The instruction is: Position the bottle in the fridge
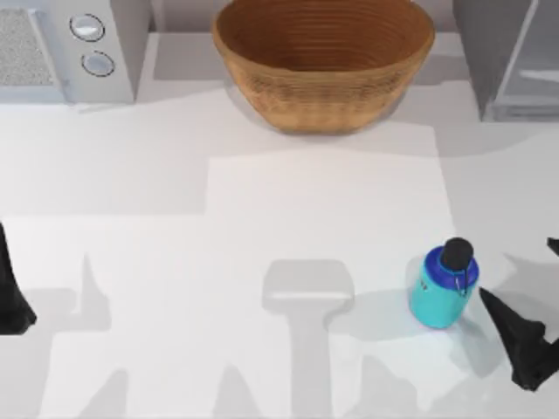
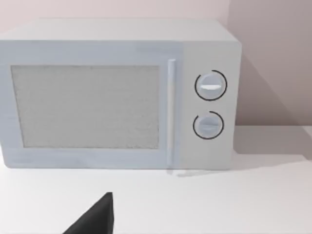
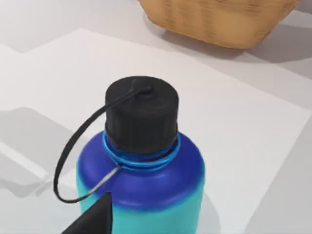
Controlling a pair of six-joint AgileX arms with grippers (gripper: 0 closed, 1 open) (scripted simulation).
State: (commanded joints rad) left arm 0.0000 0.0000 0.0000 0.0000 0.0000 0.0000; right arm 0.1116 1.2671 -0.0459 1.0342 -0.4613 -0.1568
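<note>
The bottle (image 1: 441, 295) stands upright on the table at the right front, cyan with a dark blue shoulder, a black cap and a thin loop strap. My right gripper (image 1: 515, 269) is open just to the right of it, one finger's tip close to the bottle's side, nothing held. The right wrist view looks down on the bottle (image 3: 146, 185) from close by, with one dark fingertip (image 3: 95, 219) in front of it. The fridge (image 1: 511, 61) is the grey box with a pale door panel at the back right corner. My left gripper (image 1: 10, 292) is parked at the left edge.
A large wicker basket (image 1: 323, 61) stands at the back middle, between the fridge and a grey microwave (image 1: 61, 48) with two round knobs at the back left. The left wrist view faces the microwave (image 2: 117, 97). Bare white table lies between bottle and fridge.
</note>
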